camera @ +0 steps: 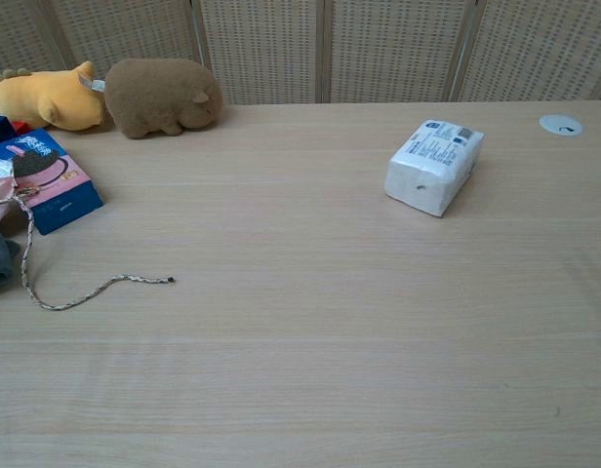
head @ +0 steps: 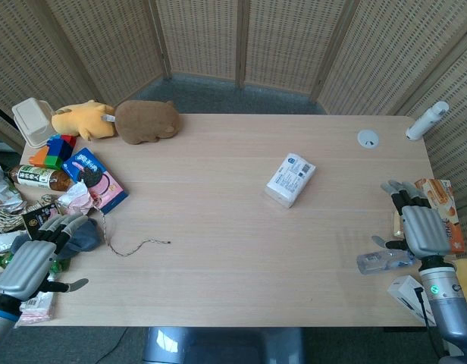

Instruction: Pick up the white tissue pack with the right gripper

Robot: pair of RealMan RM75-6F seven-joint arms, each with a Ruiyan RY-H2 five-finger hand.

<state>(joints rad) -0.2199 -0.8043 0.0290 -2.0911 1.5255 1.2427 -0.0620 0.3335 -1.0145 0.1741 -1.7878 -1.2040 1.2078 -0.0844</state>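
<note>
The white tissue pack [head: 290, 180] [camera: 433, 166] lies flat on the wooden table [head: 241, 250], right of centre, with nothing touching it. My right hand [head: 419, 227] hovers above the table's right edge, well to the right of the pack and nearer to me, its fingers spread and empty. Above the near left corner hovers my left hand [head: 32, 258], fingers loosely apart, holding nothing. Neither hand shows in the chest view.
Brown [head: 146, 120] and yellow [head: 83, 120] plush toys lie at the back left. A blue snack box [head: 97, 180], a cord [head: 131, 246] and cluttered packages fill the left edge. A white disc [head: 368, 138] and a white bottle [head: 427, 120] sit at the back right; an orange box [head: 442, 208] lies beside my right hand.
</note>
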